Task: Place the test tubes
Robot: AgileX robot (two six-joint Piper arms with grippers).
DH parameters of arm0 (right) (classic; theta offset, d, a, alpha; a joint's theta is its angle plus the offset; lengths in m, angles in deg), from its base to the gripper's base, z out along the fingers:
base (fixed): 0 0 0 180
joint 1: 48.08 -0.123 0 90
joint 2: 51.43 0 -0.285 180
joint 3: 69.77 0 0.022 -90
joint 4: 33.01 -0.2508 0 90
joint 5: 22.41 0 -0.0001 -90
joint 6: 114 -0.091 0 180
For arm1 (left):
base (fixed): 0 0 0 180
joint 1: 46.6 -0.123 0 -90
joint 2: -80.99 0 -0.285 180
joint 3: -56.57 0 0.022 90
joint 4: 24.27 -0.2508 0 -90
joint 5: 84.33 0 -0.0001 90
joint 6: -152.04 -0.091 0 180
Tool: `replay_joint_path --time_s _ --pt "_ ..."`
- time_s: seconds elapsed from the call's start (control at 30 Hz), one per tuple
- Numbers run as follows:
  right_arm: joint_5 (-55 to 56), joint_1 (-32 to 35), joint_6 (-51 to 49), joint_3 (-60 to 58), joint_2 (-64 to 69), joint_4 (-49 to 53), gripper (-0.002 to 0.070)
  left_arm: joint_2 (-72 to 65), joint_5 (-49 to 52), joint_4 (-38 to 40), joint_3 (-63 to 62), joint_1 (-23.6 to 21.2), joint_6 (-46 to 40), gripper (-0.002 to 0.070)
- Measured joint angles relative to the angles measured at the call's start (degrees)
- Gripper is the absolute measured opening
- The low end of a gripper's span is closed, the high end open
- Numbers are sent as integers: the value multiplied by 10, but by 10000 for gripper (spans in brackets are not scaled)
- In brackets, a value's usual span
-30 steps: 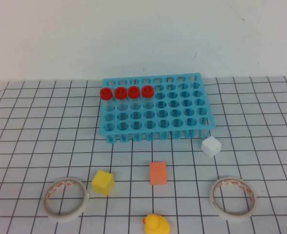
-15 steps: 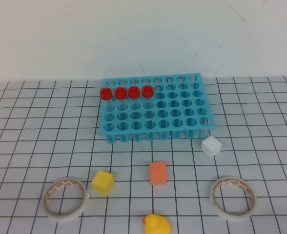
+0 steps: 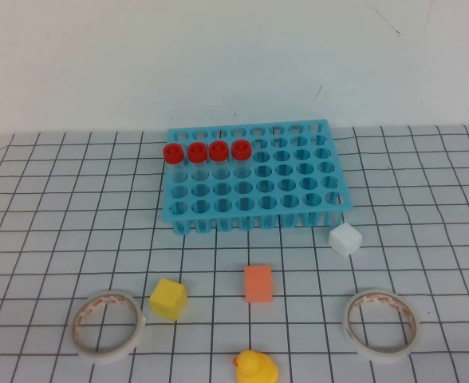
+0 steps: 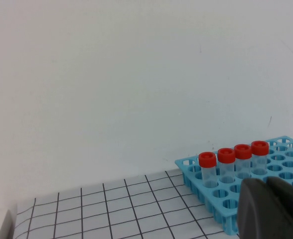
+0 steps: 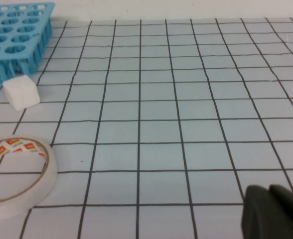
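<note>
A bench (image 3: 59,207) covered with a white sheet ruled in a black grid fills the lower two thirds of the high view, below a plain white wall. A light blue plastic test-tube rack (image 3: 258,217) with many round holes stands at centre frame. In its upper left part, four clear test tubes with red caps (image 3: 218,152) stand upright side by side in one row of holes.

Two rolls of pale adhesive tape lie flat, one at lower left (image 3: 76,327) and one at lower right (image 3: 350,323). Between them are an orange foam block (image 3: 258,284) just below centre and a yellow foam cube (image 3: 168,298) to its left. A white foam cube (image 3: 344,238) sits just off the rack's lower right corner. A yellow rubber duck (image 3: 256,369) is cut by the bottom edge.

The left gripper (image 4: 267,186) shows only in its own wrist view, dark fingers pressed together and holding nothing. The rack's corner and the capped tubes lie beyond it, apart from it. The right gripper (image 5: 270,195) is likewise pressed together and empty, low over bare grid. The right tape roll, the white cube and a corner of the rack lie well away from it, and no tube shows in its view.
</note>
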Motion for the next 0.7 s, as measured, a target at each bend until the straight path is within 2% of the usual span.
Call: replay_joint_path --time_s 0.37,0.43,0.47,0.53,0.63,0.7 --pt "0 0 0 0 0 1 -1 0 -7 0 0 0 5 -2" --pt "0 0 0 0 0 2 -1 0 0 0 0 0 21 -2" --pt "0 0 0 0 0 2 -1 0 6 -5 5 0 69 -2" --pt "0 0 0 0 0 2 -1 0 7 -68 17 -7 153 -1" --pt "-1 0 0 0 0 2 -1 0 19 -273 46 -35 373 -1" --pt "-1 0 0 0 0 3 -1 0 40 -437 70 -74 544 -1"
